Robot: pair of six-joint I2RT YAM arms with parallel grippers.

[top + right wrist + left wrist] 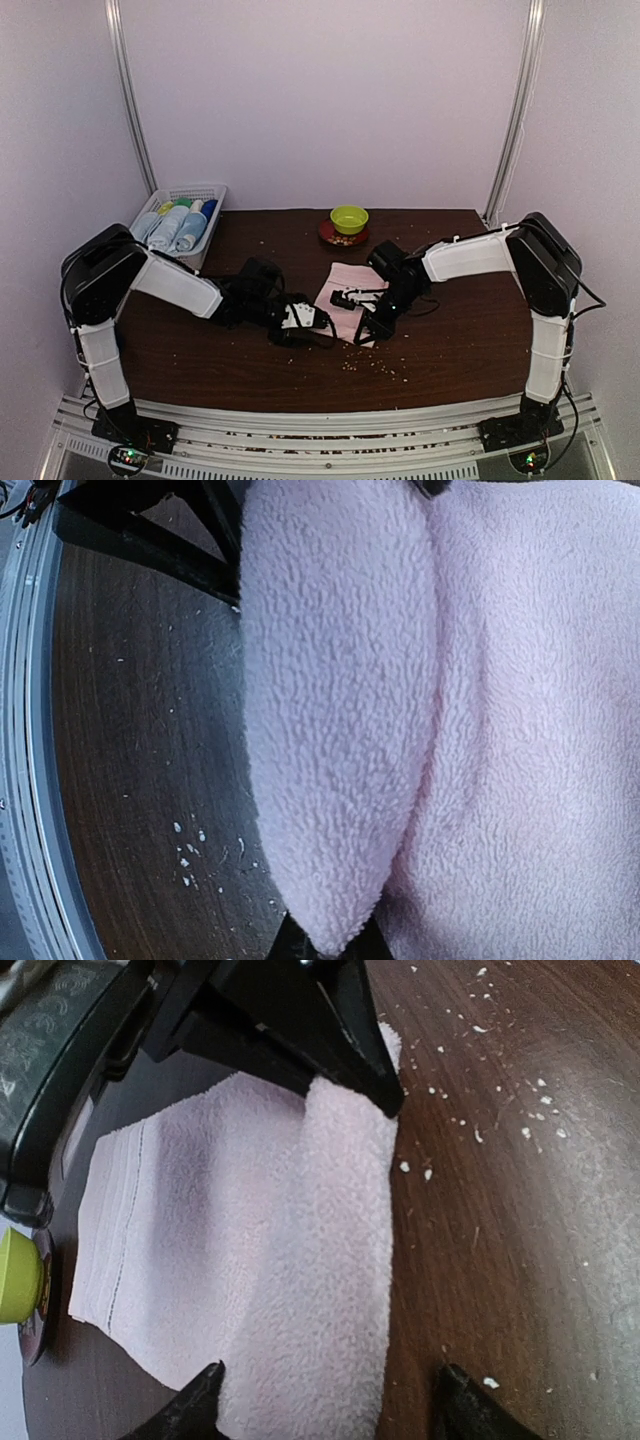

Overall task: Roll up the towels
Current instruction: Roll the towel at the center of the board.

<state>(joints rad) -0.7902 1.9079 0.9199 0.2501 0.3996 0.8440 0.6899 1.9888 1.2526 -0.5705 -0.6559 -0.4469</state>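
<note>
One pinch holds it: right claw (pixel 330 946) clamps the towel (pixel 200 1220) fold, left claw (pixel 335 1403) sits spread around it, so any slip probably unrolls it.

Two robot arms, a left arm (pixel 175 285) and a right arm (pixel 465 255), shared one table (pixel 470 340) with one pink towel (pixel 340 280), one white basket (pixel 215 190) of rolled cloths (pixel 170 226) packed too tightly to count, one green bowl (pixel 349 218) and one red saucer (pixel 330 236).
</note>
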